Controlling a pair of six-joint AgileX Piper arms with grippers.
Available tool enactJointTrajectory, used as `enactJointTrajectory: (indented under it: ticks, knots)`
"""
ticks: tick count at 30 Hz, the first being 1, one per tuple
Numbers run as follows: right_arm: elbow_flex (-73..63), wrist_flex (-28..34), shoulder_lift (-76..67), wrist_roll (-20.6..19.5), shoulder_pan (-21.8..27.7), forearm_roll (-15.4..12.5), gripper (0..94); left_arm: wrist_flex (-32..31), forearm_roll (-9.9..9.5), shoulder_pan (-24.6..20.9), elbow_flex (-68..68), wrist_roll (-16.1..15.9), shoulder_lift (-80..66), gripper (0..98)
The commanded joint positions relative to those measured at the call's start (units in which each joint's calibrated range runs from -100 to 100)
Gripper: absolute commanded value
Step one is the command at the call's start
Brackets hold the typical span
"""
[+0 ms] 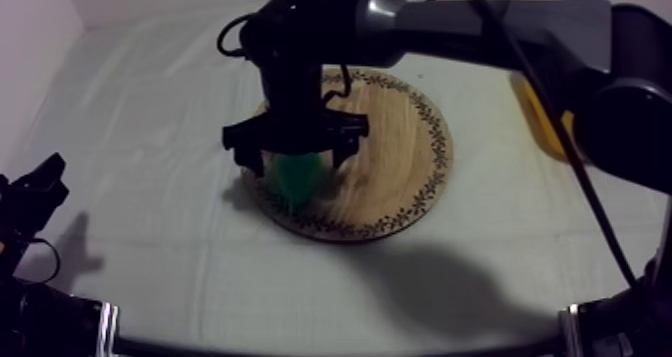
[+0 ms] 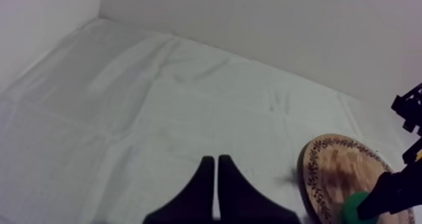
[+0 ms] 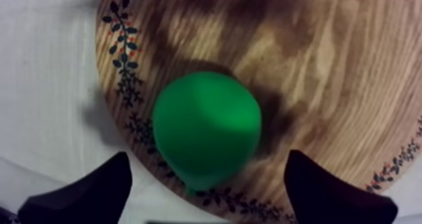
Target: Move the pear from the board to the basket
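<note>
My right claw (image 1: 298, 159) hangs over the near-left part of the round wooden board (image 1: 395, 166), with my right arm reaching in from the upper right of the top view. Its two black fingers (image 3: 94, 192) are spread wide, one on each side of the pear (image 3: 207, 129). In my right wrist view neither finger touches the fruit, and bare wood and cloth show between each tip and it. The pear is bright green and lies on the board close by the patterned rim, on the side that faces my left arm. One end tapers to a small tip over the rim's leaf pattern. A dark shadow lies on the wood just beside the pear.

The yellow basket (image 1: 540, 121) stands on the counter (image 1: 150, 91) at my right side, beyond the board's right edge and well apart from the pear. My right arm hides part of it.

My left claw (image 2: 215, 182) is pressed together on nothing, its fingers lying as a narrow wedge over the grey-white cloth at my left side of the counter, well apart from the board. In my left wrist view the board's rim and the green pear show beside a dark finger of my right claw
</note>
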Motion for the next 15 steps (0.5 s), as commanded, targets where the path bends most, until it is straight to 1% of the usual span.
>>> enactJointTrajectory:
  ticks: [1, 12, 15]
  knots:
    - [-1.05, -0.19, 1.62, -0.18, 0.1, 0.19, 76.0, -0.01, 0.02, 0.02, 0.0, 0.01, 0.0, 0.1]
    - [-8.53, 0.63, 8.73, -1.1, 1.2, 0.64, 72.0, -0.01, 0.02, 0.02, 0.0, 0.01, 0.0, 0.1]
    - [-9.16, 0.79, 9.5, -1.2, 1.28, 0.63, 67.8, -0.01, 0.02, 0.02, 0.0, 0.01, 0.0, 0.1]
